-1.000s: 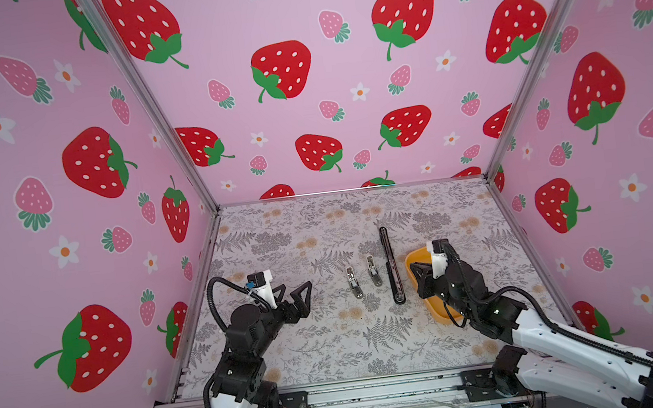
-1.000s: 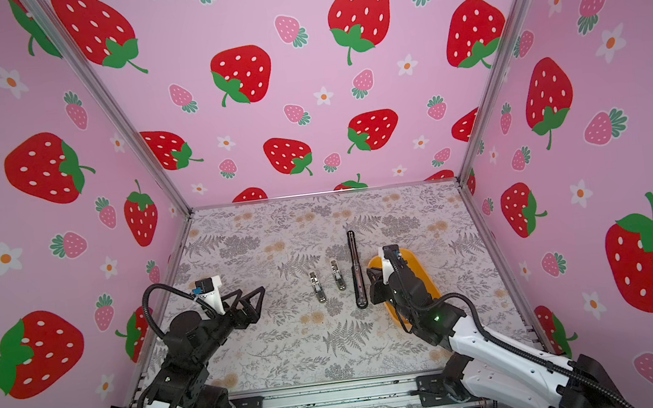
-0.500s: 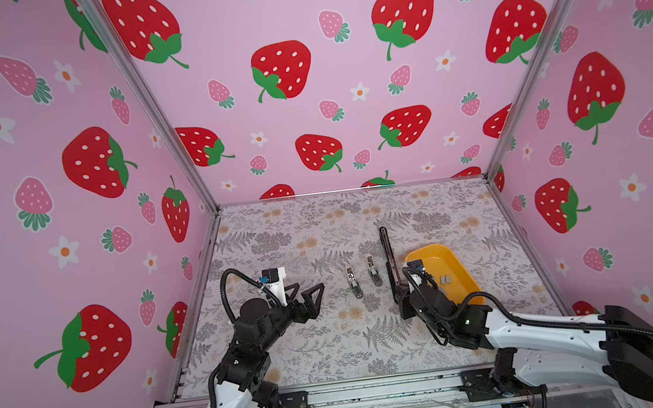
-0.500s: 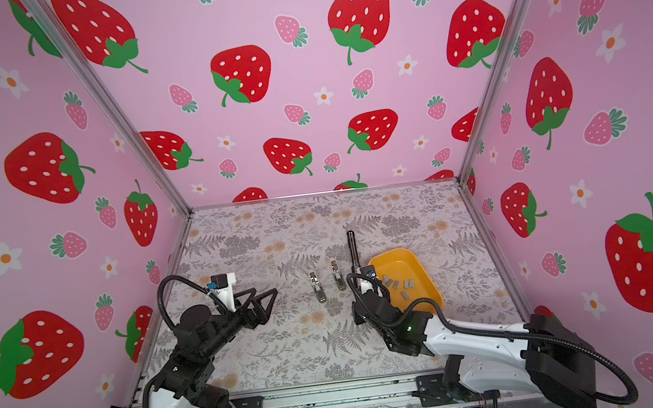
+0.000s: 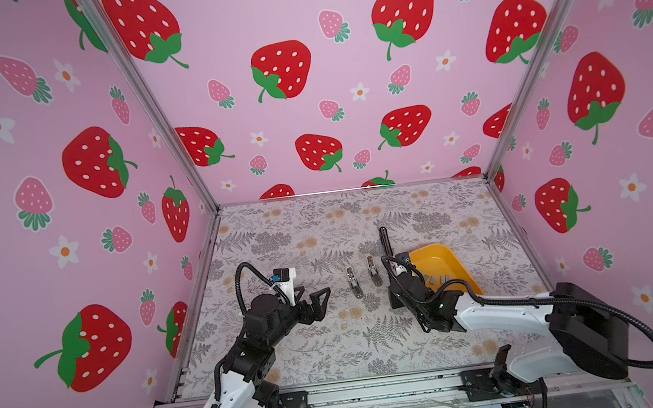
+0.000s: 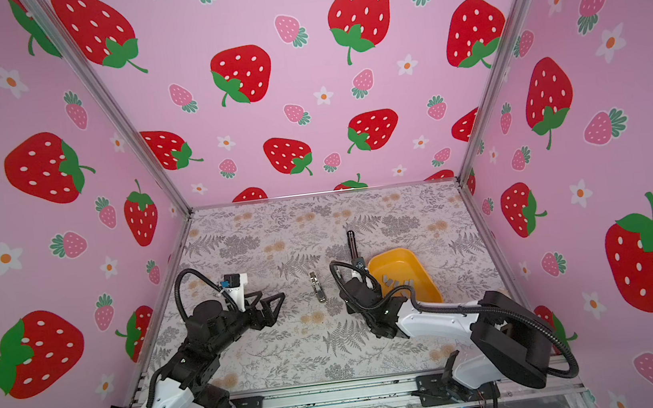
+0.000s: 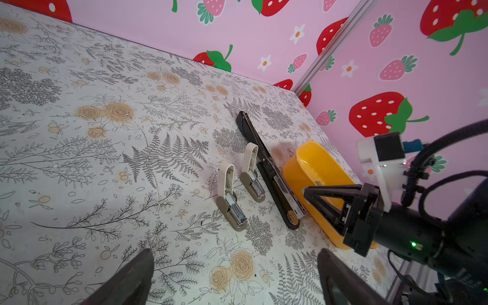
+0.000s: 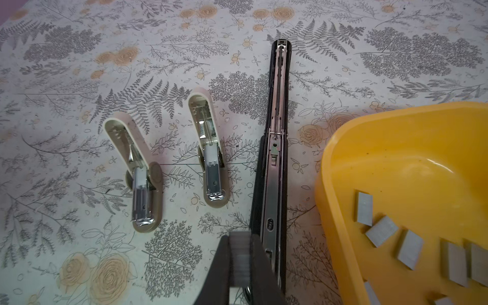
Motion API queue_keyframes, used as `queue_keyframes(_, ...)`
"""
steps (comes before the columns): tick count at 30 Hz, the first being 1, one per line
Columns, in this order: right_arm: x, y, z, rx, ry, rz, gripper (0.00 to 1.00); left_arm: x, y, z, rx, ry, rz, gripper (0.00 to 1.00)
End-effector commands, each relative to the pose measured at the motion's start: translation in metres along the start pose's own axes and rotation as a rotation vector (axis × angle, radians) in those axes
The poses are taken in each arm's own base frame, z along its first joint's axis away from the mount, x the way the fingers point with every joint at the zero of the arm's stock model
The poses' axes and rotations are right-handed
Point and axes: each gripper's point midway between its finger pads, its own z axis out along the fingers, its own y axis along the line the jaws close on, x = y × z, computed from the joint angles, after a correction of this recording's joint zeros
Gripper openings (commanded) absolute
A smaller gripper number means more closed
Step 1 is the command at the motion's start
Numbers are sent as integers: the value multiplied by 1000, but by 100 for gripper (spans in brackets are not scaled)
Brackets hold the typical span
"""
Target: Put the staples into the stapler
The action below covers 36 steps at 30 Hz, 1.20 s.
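Note:
My right gripper (image 8: 239, 239) is shut on a short grey strip of staples (image 8: 239, 261). It hovers low beside the near end of a long black stapler (image 8: 274, 158) that lies opened flat. In both top views this gripper (image 5: 394, 300) (image 6: 349, 305) hides the near part of the black stapler (image 5: 384, 240). Two small whitish staplers (image 8: 142, 184) (image 8: 211, 169) lie open left of the black one. More staples (image 8: 381, 231) lie loose in the tray. My left gripper (image 7: 233, 277) (image 5: 314, 294) is open and empty, left of the small staplers (image 5: 353, 281).
The yellow tray (image 8: 343, 237) stands right of the black stapler, almost touching it. Pink strawberry walls close off the left, back and right of the floral mat (image 5: 299, 233). A metal rail (image 5: 359, 394) runs along the front edge.
My right arm has come out of the yellow tray with a staple strip and swung left and nearer, to the black stapler's near end. The left arm has edged right towards the small staplers.

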Motion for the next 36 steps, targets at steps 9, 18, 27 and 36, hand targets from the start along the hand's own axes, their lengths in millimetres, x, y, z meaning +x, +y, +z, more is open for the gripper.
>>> queue_keyframes(9,-2,-9,18,24,31,-7,3,-15,-9,1,-8,-12,64,97)
queue_keyframes(18,-1,-12,26,34,42,-33,3,-10,-23,2,47,12,86,98)
queue_keyframes(27,-5,-15,27,33,39,-30,3,-10,-26,1,50,10,97,98)
queue_keyframes(36,-5,-15,30,21,42,-24,3,-9,-29,0,61,13,102,98)
